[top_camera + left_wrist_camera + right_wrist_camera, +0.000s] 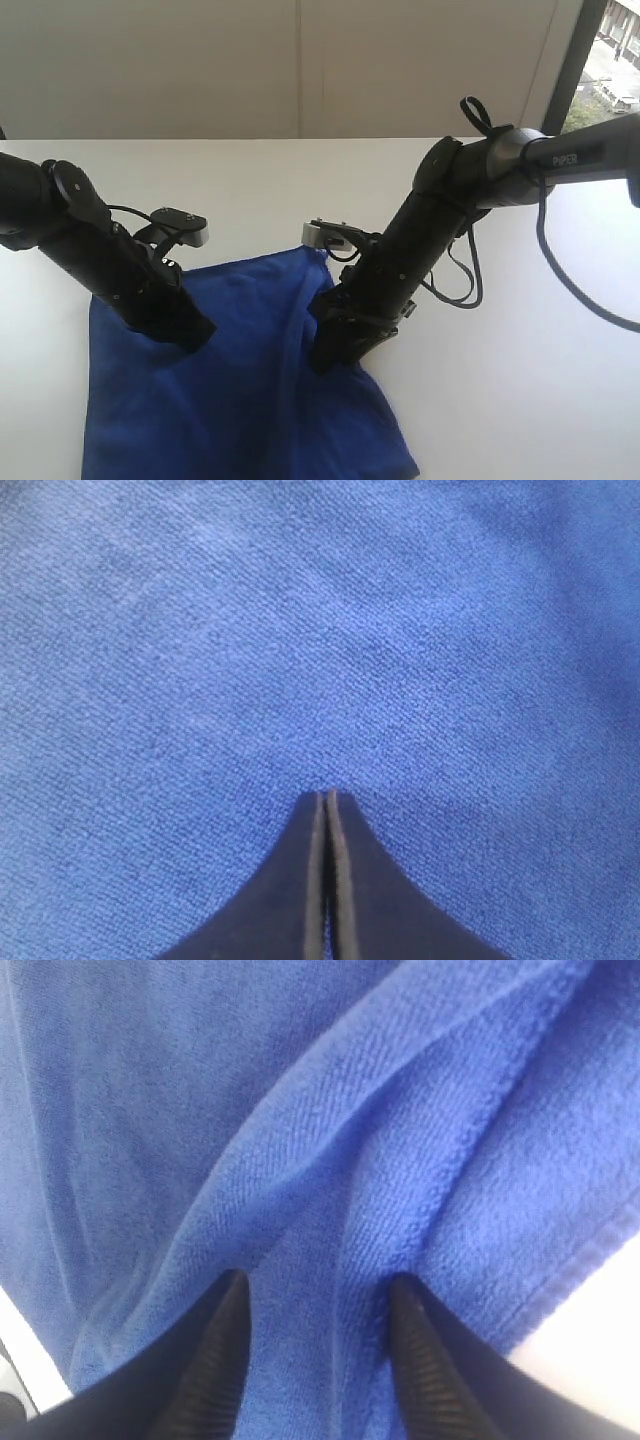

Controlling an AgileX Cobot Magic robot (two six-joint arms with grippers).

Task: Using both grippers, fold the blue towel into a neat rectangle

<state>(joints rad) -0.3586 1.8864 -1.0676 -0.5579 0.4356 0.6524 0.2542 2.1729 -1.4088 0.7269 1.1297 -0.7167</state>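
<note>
Right hand (318, 1280) wide astride a fold of the blue towel (150, 1110); left hand (328, 796), tips together, atop it.

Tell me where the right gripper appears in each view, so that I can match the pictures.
Exterior view: the right gripper is near the centre, tips down on the blue towel.
Left wrist view: not in it; only the blue towel and the shut left gripper.
Right wrist view: in the foreground, jaws apart astride a raised fold.
Shared landmark: the blue towel.
</note>
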